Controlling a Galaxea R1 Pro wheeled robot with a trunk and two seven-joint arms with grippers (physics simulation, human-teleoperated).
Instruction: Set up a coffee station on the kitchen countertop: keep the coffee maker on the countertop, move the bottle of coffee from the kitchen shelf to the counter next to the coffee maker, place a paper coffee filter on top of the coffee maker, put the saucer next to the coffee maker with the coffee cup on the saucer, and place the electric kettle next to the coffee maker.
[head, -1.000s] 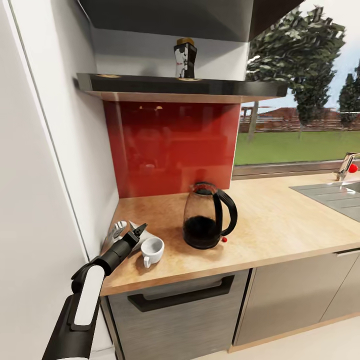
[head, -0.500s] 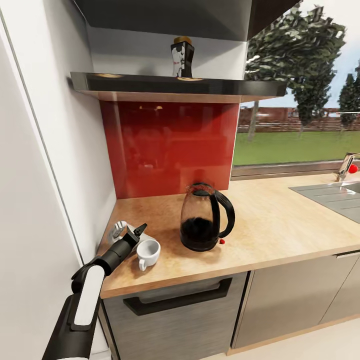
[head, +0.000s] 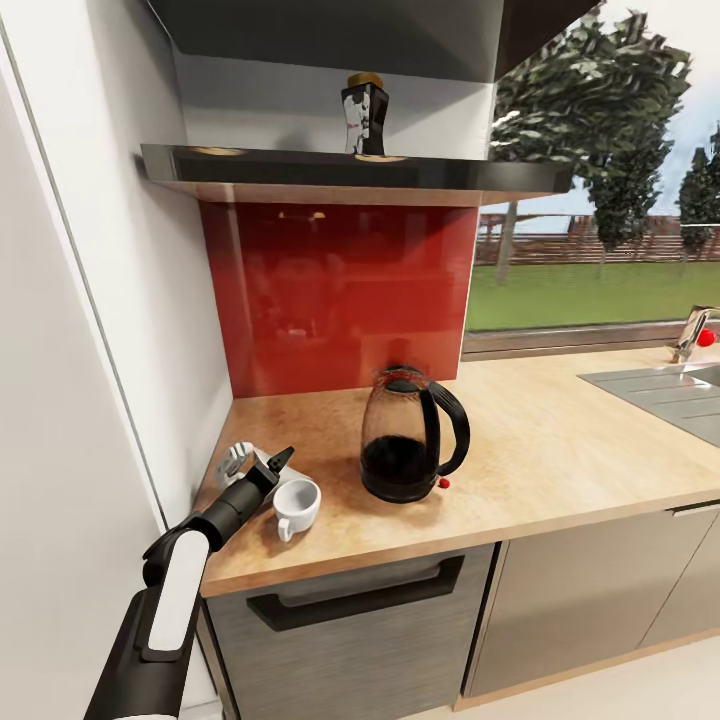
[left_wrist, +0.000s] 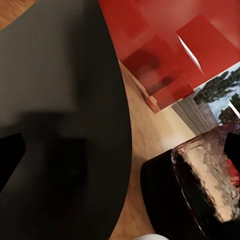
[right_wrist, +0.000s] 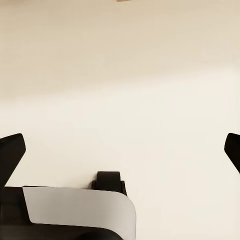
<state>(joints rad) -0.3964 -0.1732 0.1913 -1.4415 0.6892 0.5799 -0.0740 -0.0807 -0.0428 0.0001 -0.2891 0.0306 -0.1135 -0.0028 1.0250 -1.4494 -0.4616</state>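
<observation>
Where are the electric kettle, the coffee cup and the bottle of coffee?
electric kettle (head: 400, 445), head view, on its glass body.
coffee cup (head: 298, 497), head view, on its open rim.
bottle of coffee (head: 365, 112), head view, on its black body, on the shelf.

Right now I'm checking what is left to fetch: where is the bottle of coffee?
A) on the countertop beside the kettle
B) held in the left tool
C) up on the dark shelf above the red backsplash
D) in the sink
C: the bottle of coffee stands on the shelf, above the red backsplash and the electric kettle.
</observation>
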